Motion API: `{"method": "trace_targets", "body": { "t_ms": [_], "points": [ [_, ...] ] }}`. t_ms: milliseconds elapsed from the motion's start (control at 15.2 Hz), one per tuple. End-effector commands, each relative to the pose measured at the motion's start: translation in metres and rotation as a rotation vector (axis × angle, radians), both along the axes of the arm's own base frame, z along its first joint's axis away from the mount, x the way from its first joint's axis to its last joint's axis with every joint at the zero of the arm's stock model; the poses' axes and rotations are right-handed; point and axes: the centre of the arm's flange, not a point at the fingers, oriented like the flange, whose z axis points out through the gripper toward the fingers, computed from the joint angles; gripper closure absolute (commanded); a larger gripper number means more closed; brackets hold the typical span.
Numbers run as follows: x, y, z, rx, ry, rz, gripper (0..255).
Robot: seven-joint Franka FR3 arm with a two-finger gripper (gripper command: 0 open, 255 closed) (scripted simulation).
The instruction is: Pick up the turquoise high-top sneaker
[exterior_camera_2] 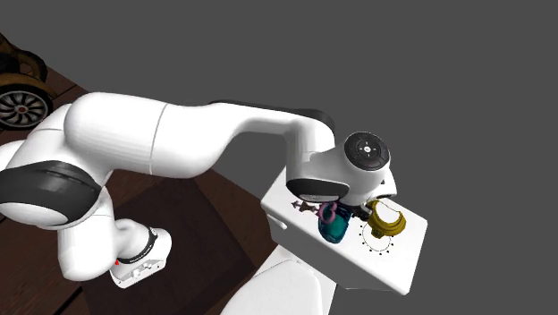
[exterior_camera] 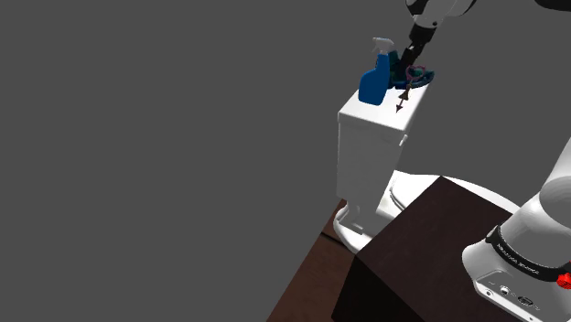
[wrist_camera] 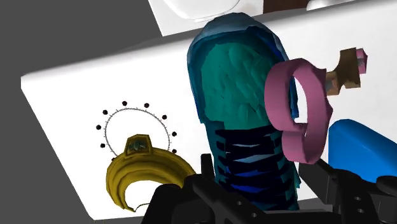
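The black end effector (wrist_camera: pixel 261 175) hangs low over the lid of a white toilet tank (wrist_camera: pixel 76 108) with its fingers spread. They flank the laced upper part of the turquoise high-top sneaker (wrist_camera: pixel 242 89); one sits close against its side and a little gap shows on the other, so the shoe is not pinched. The sneaker lies on the lid about midway along its length, its dark blue laces towards the end effector and its toe pointing to the lid's opposite long edge. A pink ring (wrist_camera: pixel 302 108) with a small brown piece fixed to it leans against the sneaker's side, and a blue spray bottle (wrist_camera: pixel 362 143) stands just beyond it towards one end of the lid. On the sneaker's other side lie a gold curved ornament (wrist_camera: pixel 143 172) and a thin hoop set with black beads (wrist_camera: pixel 124 103), close together. In the shoulder view, the tank stands to the left of the white toilet bowl (exterior_camera: pixel 416 183), which sits just past the dark brown stand (exterior_camera: pixel 430 247). A spoked wheel (exterior_camera_2: pixel 20 103) shows well beyond.
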Motion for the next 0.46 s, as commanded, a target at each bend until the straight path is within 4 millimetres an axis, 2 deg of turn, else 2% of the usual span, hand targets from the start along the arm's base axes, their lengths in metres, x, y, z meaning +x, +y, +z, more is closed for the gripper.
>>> {"method": "trace_targets", "body": {
  "t_ms": [0, 264, 396],
  "points": [
    [0.001, 0.0, 0.012, -0.001, -0.002, 0.0, 255],
    [0.001, 0.0, 0.033, -0.001, -0.002, 0.0, 255],
    [0.001, 0.0, 0.034, -0.001, -0.002, 0.0, 255]
  ]
}}
